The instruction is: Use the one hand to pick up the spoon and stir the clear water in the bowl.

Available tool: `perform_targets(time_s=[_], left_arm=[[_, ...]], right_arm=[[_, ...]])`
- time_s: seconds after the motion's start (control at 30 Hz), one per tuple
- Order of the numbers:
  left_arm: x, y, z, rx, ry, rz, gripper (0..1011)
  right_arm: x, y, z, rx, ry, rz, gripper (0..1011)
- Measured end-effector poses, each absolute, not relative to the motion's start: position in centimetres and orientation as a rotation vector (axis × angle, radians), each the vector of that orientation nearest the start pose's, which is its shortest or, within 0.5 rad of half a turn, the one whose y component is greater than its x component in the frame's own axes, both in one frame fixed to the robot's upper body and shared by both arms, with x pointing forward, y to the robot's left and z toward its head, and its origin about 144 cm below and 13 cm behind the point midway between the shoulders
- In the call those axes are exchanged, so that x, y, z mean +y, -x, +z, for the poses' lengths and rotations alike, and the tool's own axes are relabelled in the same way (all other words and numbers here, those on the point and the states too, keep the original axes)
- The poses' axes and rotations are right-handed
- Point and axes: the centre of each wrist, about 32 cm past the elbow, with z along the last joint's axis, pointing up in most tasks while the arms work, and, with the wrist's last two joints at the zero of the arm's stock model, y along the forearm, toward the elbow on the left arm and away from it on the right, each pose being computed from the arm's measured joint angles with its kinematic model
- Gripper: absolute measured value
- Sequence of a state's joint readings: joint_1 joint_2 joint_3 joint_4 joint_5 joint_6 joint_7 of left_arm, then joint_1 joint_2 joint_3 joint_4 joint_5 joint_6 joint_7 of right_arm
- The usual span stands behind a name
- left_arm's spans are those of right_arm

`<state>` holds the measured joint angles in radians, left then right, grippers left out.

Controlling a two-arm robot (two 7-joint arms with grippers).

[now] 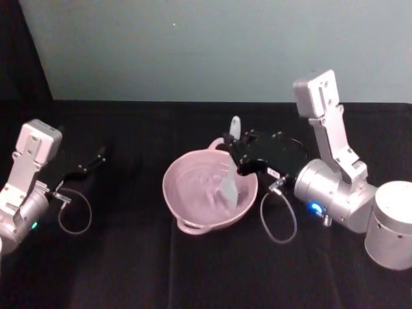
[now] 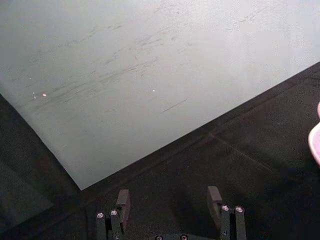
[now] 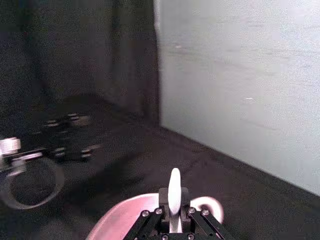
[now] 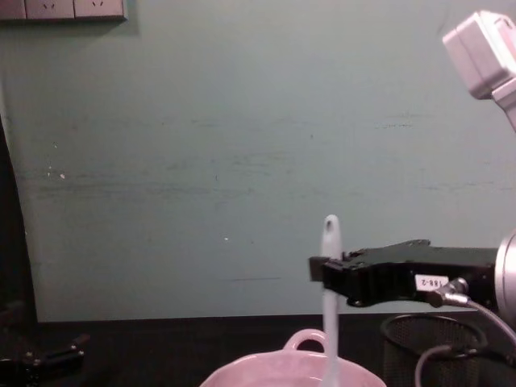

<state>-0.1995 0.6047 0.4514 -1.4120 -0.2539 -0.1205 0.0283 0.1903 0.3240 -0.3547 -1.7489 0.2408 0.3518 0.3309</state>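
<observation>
One pale pink glossy ceramic bowl [image 1: 177, 209] sits nearest on the black-draped table [image 1: 129, 277], before the robot's middle, where either arm could reach it. The clear water [image 1: 199, 187] inside is hard to make out against the glaze. Faint swirls on the inner wall suggest, as a judgement only, that it is being moved. The wide scoop of the long slim white plastic spoon [image 1: 230, 185] dips into it on the bowl's right side. The shaft rises nearly upright, and the rounded, holed end stands well above the rim. The right pincer [image 1: 235, 156], black and flat on its silver wrist, reaches in level from the right and is clamped on the shaft partway up, above the rim. Gripping that high probably keeps the fingers out of the water and off the ceramic. The upright hold should let a small wrist motion sweep the scoop round without knocking the wall. By this layout the pick-up is done and the stirring is in hand. Farther back on the left, the left pincer [image 1: 96, 158] lies low over the table, well apart from the bowl. Its fingers are spread and hold nothing, which fits a one-handed job. A black wire-mesh cup [image 4: 435, 347] stands behind the right pincer, just beside the bowl. Farthest off is the pale green wall [image 1: 193, 45].
</observation>
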Motion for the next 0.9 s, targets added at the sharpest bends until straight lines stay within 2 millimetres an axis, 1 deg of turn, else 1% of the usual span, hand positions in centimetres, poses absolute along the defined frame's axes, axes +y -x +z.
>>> perform_targets(time_s=[0.07,0.17,0.27,0.37,0.5,0.6,0.63,0.8,0.9], left_arm=[[31.0,-48.9,114.0,-0.285,-0.305,1.248,1011],[31.0,-48.9,114.0,-0.285,-0.305,1.248,1011],[31.0,-48.9,114.0,-0.285,-0.305,1.248,1011],[31.0,-48.9,114.0,-0.285,-0.305,1.248,1011],[31.0,-48.9,114.0,-0.285,-0.305,1.248,1011],[31.0,-48.9,114.0,-0.285,-0.304,1.248,1011],[31.0,-48.9,114.0,-0.285,-0.304,1.248,1011],[31.0,-48.9,114.0,-0.285,-0.304,1.248,1011],[31.0,-48.9,114.0,-0.285,-0.304,1.248,1011]], right_arm=[[-19.5,-47.4,123.6,0.0,0.175,-0.839,119],[-18.9,-46.7,123.7,0.015,0.165,-0.802,119],[-18.2,-46.5,123.7,0.02,0.155,-0.781,119],[-17.1,-46.7,123.5,0.025,0.143,-0.767,119],[-15.8,-47.8,122.7,0.023,0.13,-0.774,119],[-15.3,-48.4,122.3,0.016,0.122,-0.786,119],[-15.0,-49.0,122.1,0.009,0.114,-0.796,119],[-14.2,-50.5,121.6,-0.03,0.097,-0.841,119],[-14.1,-51.3,121.4,-0.053,0.092,-0.877,119]])
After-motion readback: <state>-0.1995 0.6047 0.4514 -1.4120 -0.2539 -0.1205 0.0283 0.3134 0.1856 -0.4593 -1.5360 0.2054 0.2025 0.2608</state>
